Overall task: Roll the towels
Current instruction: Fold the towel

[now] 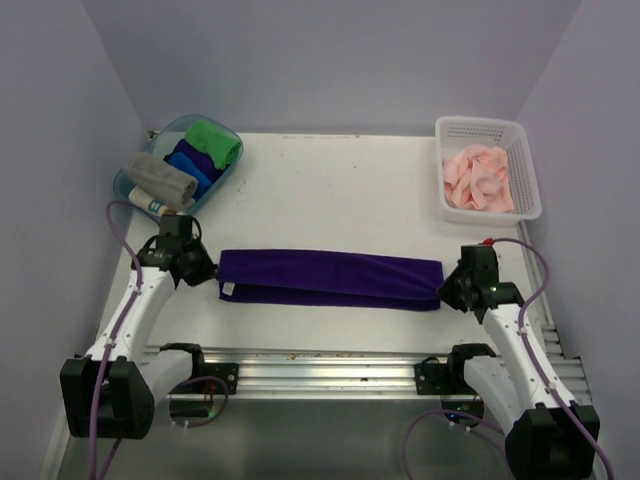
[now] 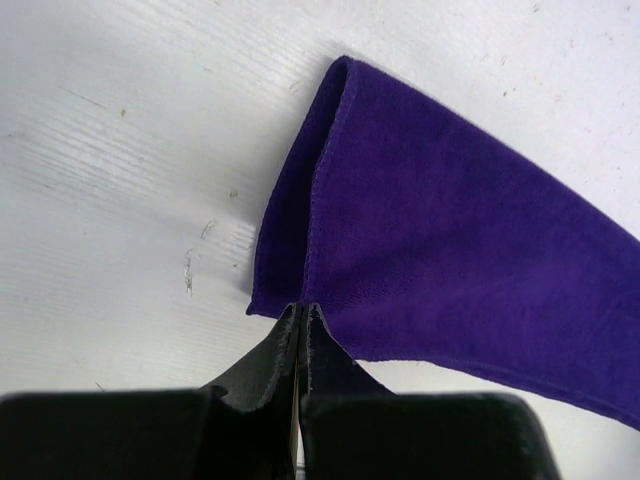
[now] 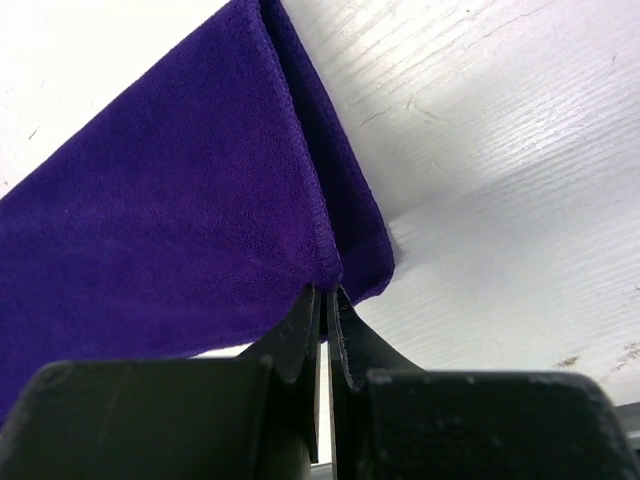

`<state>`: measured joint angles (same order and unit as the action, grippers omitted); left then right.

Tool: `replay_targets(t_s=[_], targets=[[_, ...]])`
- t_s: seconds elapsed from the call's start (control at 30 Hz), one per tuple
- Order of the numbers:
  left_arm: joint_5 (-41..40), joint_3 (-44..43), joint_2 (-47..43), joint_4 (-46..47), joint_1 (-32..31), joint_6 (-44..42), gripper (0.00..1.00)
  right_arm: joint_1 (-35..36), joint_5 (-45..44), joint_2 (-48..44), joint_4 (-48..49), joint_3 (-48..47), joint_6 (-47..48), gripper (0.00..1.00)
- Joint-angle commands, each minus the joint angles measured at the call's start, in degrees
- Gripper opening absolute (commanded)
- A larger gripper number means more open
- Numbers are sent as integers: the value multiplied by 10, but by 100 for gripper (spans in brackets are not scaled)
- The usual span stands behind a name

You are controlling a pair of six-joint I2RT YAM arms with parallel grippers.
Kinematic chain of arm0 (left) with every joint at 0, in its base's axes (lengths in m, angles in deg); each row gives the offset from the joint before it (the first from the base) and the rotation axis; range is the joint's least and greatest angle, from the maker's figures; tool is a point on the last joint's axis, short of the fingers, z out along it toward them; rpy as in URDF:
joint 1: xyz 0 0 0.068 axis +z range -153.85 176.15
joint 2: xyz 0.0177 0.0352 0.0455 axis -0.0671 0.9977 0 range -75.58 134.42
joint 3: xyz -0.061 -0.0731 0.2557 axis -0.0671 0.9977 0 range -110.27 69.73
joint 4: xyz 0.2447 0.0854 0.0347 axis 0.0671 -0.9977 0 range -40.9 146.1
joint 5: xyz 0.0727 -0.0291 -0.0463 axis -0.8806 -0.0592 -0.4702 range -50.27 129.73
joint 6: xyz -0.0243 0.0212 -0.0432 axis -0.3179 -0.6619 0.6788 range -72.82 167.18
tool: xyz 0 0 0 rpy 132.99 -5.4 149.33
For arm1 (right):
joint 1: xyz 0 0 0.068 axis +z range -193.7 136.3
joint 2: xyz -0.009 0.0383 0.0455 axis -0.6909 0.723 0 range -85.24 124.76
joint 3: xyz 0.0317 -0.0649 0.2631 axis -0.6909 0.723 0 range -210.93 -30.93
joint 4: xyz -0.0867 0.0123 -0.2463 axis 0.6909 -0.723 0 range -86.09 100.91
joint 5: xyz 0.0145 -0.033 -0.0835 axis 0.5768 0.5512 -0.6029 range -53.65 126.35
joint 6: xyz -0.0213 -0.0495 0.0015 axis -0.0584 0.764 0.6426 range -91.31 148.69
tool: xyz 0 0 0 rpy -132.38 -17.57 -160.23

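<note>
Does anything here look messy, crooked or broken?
Nothing broken or spilled. The purple towel lies folded straight, pinched by the left end effector and right end effector. Only the pink towels look messy, crumpled in their basket.

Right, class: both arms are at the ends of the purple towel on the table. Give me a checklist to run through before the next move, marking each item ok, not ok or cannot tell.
1. The left gripper is shut on one end of the purple towel: ok.
2. The right gripper is shut on the opposite end: ok.
3. The towel is folded into a long strip lying on the table: ok.
4. The strip lies apart from the blue tray and the white basket: ok.
5. Each grip catches every layer of the fold: cannot tell.
</note>
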<state>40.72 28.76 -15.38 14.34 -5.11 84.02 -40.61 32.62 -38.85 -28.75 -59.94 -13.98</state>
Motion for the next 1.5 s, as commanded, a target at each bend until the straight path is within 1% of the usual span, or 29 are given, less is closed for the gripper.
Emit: replay_targets(t_s=[0.0,0.23,0.37,0.5,0.53,0.57,0.6,0.63,0.67,0.7,0.8,0.9,0.93,1.03,1.07,1.17,1.3,1.47], targets=[[-32,-34,-13,-16,1,-2,0,2,-33,-1,-24,-25,0,0],[-33,-17,-14,-17,1,5,0,1,-33,2,-25,-15,-1,0],[-32,-13,-12,-17,1,10,0,1,-19,-2,-24,-4,-5,0],[-37,-13,9,-17,1,18,1,2,-5,-1,-10,12,-7,0],[-36,-15,14,-18,1,18,6,1,-4,0,-9,11,-7,3],[-35,-17,19,-17,1,18,19,1,-3,4,-8,8,-1,11],[-31,-17,25,-17,1,18,25,1,-7,6,-9,-1,2,26],[-32,-24,27,-16,1,17,31,1,-9,7,-9,-5,7,34],[-31,-28,27,-11,1,16,39,2,-18,9,-13,-12,16,40],[-32,-33,24,-10,1,15,41,1,-27,11,-22,-27,22,48],[-46,-61,14,-8,1,9,42,1,-59,15,-24,-46,38,52],[-46,-82,10,7,-7,2,43,0,-54,37,3,-55,58,50],[-45,-88,12,11,-13,2,42,0,-53,61,6,-59,63,46],[-46,-91,32,23,-54,8,41,1,-51,108,25,-70,80,41],[-45,-90,39,32,-81,11,40,0,-48,121,30,-71,90,40],[-39,-81,70,51,-110,16,40,-4,-37,167,49,-75,101,40],[-37,-45,104,91,-110,17,39,-18,-1,210,89,-57,100,38],[-53,-20,145,115,-110,24,38,-27,9,244,126,-36,92,37]])
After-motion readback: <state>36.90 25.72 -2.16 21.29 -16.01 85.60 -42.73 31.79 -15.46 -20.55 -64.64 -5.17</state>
